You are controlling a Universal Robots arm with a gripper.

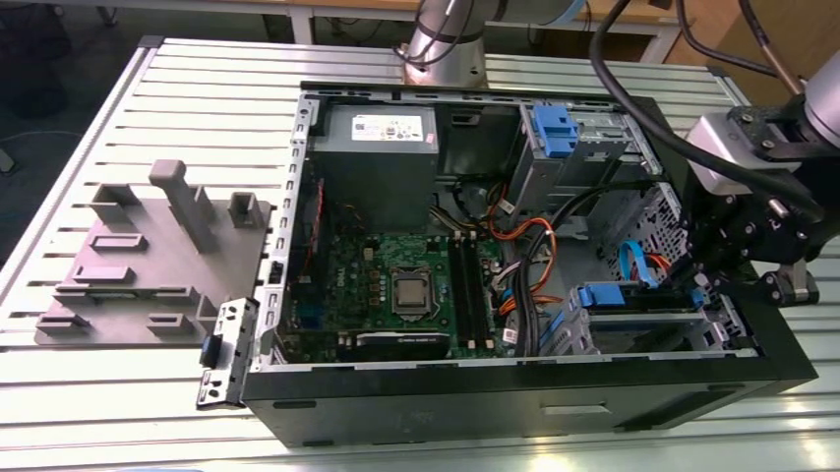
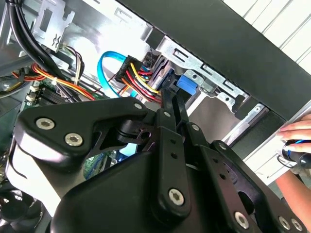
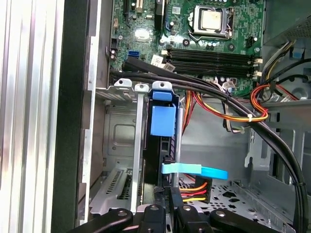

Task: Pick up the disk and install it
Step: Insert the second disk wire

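We see the disk (image 3: 162, 121) standing on its edge in a metal slot at the case's corner, its blue tab up, in the first wrist view. The gripper (image 3: 167, 206) sits right at its end; we cannot tell if the claw holds it. In the second wrist view, a person's hand (image 2: 296, 141) rests outside the case (image 2: 233, 43). In the exterior view, another blue caddy (image 1: 554, 133) sits far back, beside the grey power box (image 1: 381, 128). Its sticker is too small to read.
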